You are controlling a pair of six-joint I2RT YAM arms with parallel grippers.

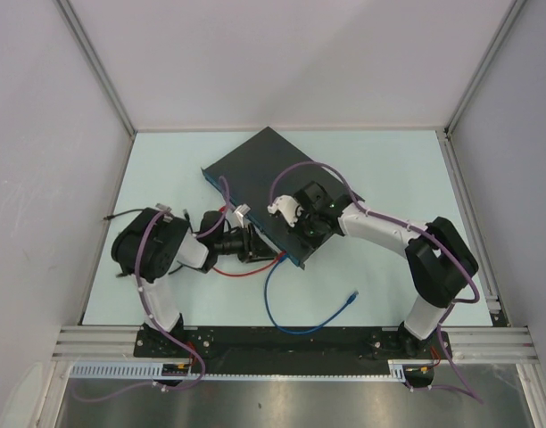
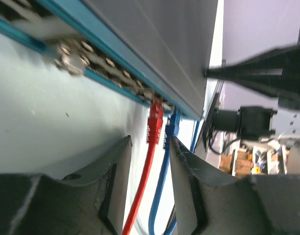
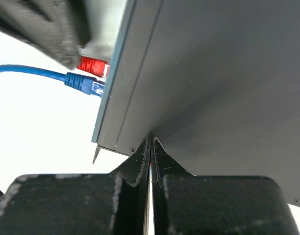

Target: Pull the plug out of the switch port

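The switch [image 1: 255,165] lies askew mid-table, its blue-teal socket edge [image 2: 115,81] turned toward the left arm. A red plug [image 2: 155,123] and a blue plug [image 2: 172,126] sit side by side in its ports. My left gripper [image 2: 149,149] is open just short of them, and both cables run back between its fingers without being pinched. The blue plug is close to the right finger [image 2: 183,169]. My right gripper [image 3: 151,142] is shut with nothing in it, its tips pressed on the switch's grey top [image 3: 213,73]. In the right wrist view the red plug [image 3: 93,65] and the blue plug [image 3: 84,84] show at the edge.
The blue cable [image 1: 277,308] loops over the table toward the near edge, its loose end [image 1: 351,296] lying right of centre. The red cable [image 1: 242,271] trails under the left gripper [image 1: 260,245]. White walls and metal frame posts close in three sides.
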